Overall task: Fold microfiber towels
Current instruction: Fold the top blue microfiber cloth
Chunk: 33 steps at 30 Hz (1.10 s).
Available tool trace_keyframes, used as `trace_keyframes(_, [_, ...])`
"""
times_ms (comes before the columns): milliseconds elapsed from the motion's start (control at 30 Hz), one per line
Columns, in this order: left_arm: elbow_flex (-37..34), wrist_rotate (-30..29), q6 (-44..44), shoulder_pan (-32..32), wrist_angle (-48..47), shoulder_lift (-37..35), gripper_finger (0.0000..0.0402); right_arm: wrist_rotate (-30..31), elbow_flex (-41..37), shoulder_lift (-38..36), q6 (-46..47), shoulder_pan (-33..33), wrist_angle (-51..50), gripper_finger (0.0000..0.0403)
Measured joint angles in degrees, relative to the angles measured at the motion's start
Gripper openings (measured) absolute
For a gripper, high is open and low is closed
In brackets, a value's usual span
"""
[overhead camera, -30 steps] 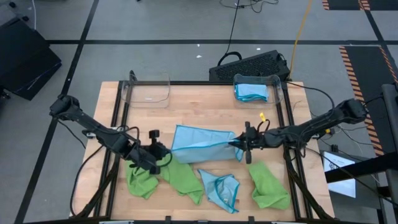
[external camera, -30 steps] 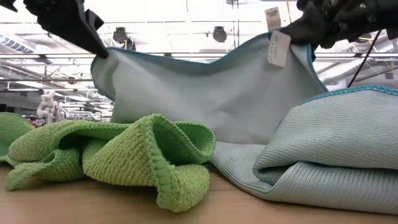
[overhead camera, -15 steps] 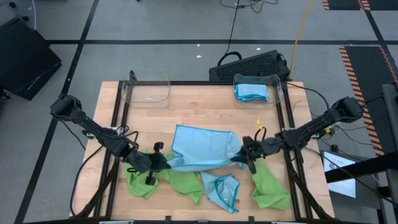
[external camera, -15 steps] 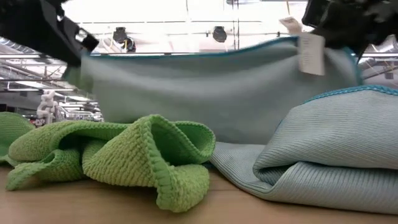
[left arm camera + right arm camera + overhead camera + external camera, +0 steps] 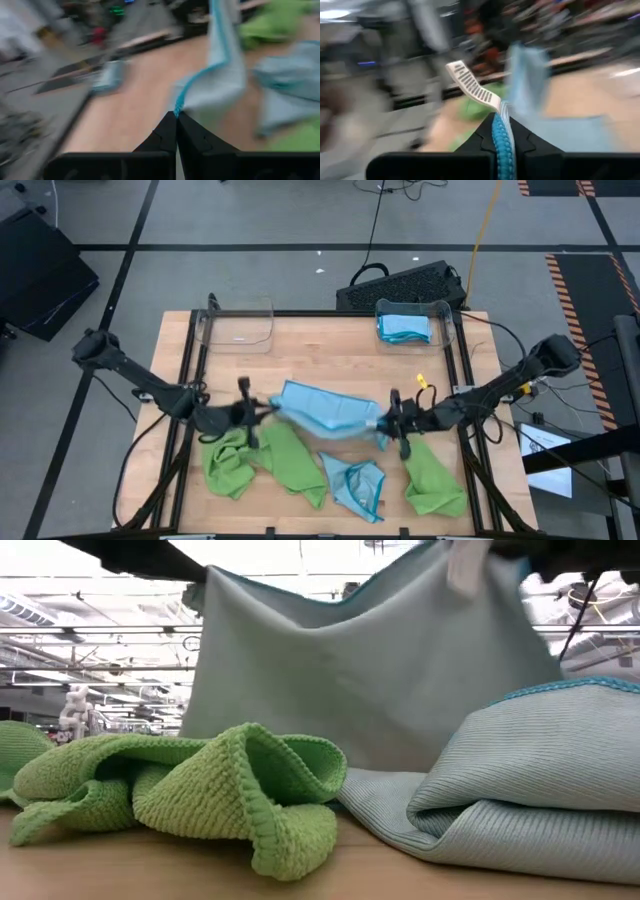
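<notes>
Both pincers, left (image 5: 262,410) and right (image 5: 385,418), pinch our blue towel (image 5: 325,413) unfolded; one folded towel (image 5: 403,327) binned, four heaps (image 5: 292,462) beside it remain.

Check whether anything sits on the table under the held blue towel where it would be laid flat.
The blue towel, pinched at its corners by the left gripper and right gripper, hangs over a crumpled green towel and a bunched blue towel. The bare wood beyond it looks free.
</notes>
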Motion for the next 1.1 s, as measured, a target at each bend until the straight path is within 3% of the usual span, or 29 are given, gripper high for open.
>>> trace_keyframes(133, [0.02,-1.95,2.45,5.71,0.21,-2.94,0.0006,9.29,0.0,-1.32,-7.92,-6.28,1.11,0.0002])
trace_keyframes(233, [0.0,-2.19,5.38,10.92,1.34,-4.2,0.0006,10.05,0.0,-2.02,-14.15,-13.2,6.66,0.0002])
trace_keyframes(400, [0.0,-3.37,11.97,20.16,12.18,-5.45,0.0008,-1.38,0.26,-2.11,-16.96,-26.85,18.35,0.0002])
trace_keyframes(500, [0.01,5.31,13.06,21.87,15.46,-7.07,0.0008,-13.04,2.16,-2.83,-9.99,-31.29,15.33,0.0002])
trace_keyframes(600, [0.02,11.09,12.52,21.06,12.42,-9.04,0.0004,-23.1,5.27,-3.14,-4.45,-30.57,7.25,0.0002])
trace_keyframes(767, [0.04,10.87,6.88,18.68,-0.62,-10.8,0.0006,-28.91,7.97,-3.35,-2.29,-23.91,-0.88,0.0002])
trace_keyframes(967, [0.02,11.95,-4.46,14.96,-17.81,-11.16,0.0008,-27.22,8.07,-2.63,1.53,-18.51,-9.85,0.0002])
trace_keyframes(1100, [0.02,11.96,-6.41,12.16,-18.72,-11.15,0.0003,-22.73,8.09,-0.07,1.37,-16.89,-8.75,0.0002])
